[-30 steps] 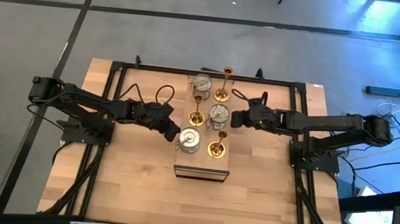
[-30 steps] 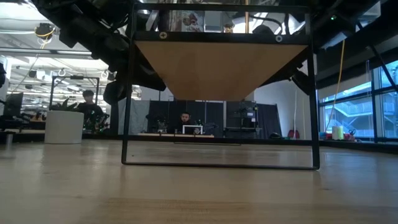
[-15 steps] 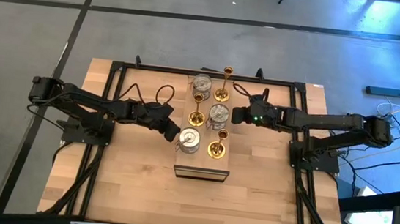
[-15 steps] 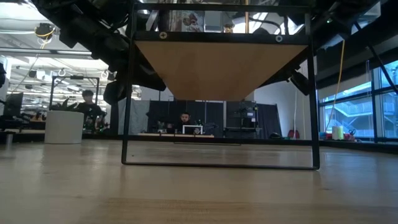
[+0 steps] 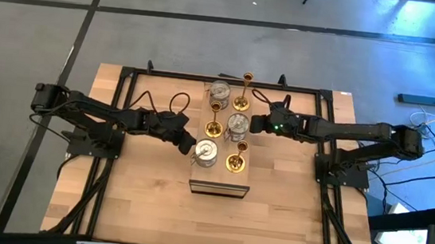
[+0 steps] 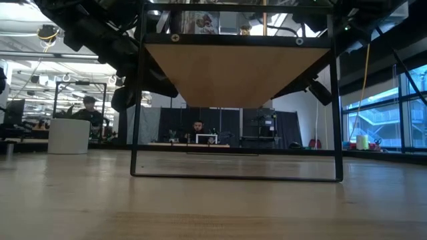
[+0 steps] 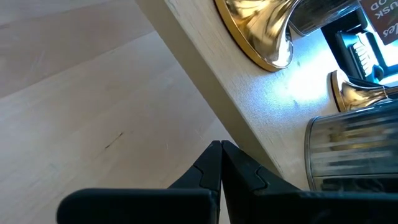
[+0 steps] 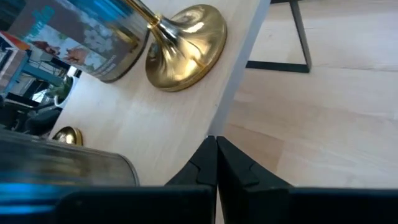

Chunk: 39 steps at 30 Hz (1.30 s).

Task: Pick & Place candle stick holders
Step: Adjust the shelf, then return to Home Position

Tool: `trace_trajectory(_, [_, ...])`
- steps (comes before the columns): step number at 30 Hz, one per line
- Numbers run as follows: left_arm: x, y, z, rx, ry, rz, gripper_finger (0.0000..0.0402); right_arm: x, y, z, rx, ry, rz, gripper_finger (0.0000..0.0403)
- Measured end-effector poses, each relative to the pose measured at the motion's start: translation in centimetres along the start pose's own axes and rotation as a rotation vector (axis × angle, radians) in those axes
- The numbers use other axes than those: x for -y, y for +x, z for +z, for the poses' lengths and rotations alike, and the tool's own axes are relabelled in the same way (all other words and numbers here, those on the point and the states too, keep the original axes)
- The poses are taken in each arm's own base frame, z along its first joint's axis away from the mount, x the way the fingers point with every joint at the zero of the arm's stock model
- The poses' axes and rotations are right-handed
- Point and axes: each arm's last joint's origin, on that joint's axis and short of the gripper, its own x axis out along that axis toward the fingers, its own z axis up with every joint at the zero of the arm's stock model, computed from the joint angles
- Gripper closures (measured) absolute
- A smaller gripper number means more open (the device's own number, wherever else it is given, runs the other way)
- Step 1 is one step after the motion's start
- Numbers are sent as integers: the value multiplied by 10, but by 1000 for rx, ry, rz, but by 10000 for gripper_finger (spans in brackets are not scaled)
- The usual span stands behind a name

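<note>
A long pale wooden board (image 5: 221, 169) lies in the middle of the table. On it stand three silvery round cups (image 5: 207, 151) (image 5: 237, 124) (image 5: 220, 90) and three slim gold sticks (image 5: 235, 159) (image 5: 214, 123) (image 5: 243, 92), each on its round base. My left gripper (image 5: 186, 144) is shut and low at the board's left edge, beside the nearest silvery cup (image 7: 348, 152). My right gripper (image 5: 255, 126) is shut and low at the board's right edge (image 8: 239, 68), beside the middle silvery cup (image 8: 62, 165). A gold base (image 8: 186, 46) shows just beyond it.
A dark metal leg stands at the board's near end. A black metal frame (image 5: 128, 89) rims the table, and cables (image 5: 175, 102) lie by the left arm. Bare wood lies toward the near edge (image 5: 215, 226). People sit in the room behind (image 6: 90, 110).
My right gripper has shifted a little toward the table's far edge, staying shut beside the middle silvery cup. The holders stand as before.
</note>
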Motion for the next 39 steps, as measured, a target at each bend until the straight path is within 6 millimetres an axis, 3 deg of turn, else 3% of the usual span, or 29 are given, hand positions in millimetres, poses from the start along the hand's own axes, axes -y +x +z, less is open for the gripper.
trace_trajectory(15, [-1,0,-1,-4,10,11,400,-1,7,-1,1,5,11,403])
trace_trajectory(21, [-11,-12,6,58,19,139,400,0,5,-1,-6,-34,8,403])
trace_trajectory(27, [-8,-42,19,180,52,166,400,-3,-10,5,-9,-73,56,403])
trace_trajectory(33, [1,-76,28,330,85,109,400,-10,-35,12,-2,-151,193,403])
trace_trajectory(39, [9,-95,28,410,90,63,400,-17,-66,16,-12,-213,371,403])
